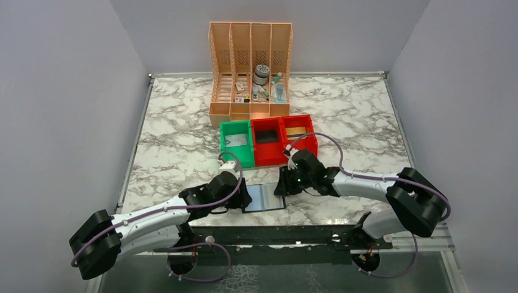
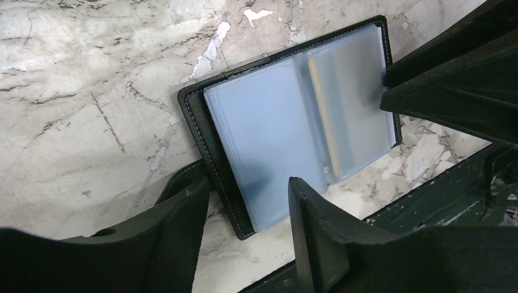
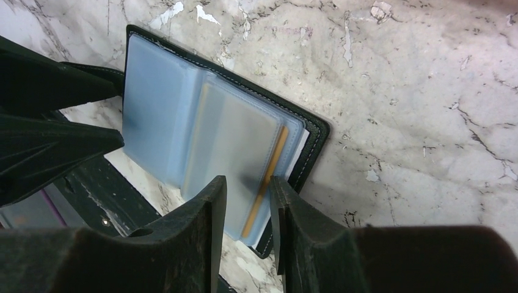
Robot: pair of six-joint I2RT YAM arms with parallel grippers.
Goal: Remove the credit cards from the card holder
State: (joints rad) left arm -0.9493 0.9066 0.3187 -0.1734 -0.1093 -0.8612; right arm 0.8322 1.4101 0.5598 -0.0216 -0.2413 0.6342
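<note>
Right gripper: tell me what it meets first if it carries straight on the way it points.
Probably the open card holder: the right gripper has its jaws apart astride its near edge, where a tan card shows. It may already touch; depth is unclear.

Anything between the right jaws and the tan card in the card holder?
Only the frosted sleeve: the tan card sits inside it, its edge showing through between the jaws of the right gripper. The card holder lies open; nothing else visible covers it.
</note>
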